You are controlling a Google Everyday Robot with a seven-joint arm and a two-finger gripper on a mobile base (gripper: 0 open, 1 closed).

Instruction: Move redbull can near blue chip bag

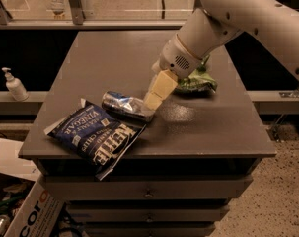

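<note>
The redbull can (125,105) lies on its side on the dark table (198,127), its left part touching the upper edge of the blue chip bag (92,135). The bag lies flat at the table's front left corner, partly over the edge. My gripper (155,94) hangs just above and to the right of the can's right end. It is open and holds nothing. The white arm (228,19) reaches in from the upper right.
A green chip bag (201,80) lies at the back right of the table, partly hidden behind the arm. A white pump bottle (13,85) stands on a ledge to the left. Cardboard boxes (25,211) sit on the floor at the lower left.
</note>
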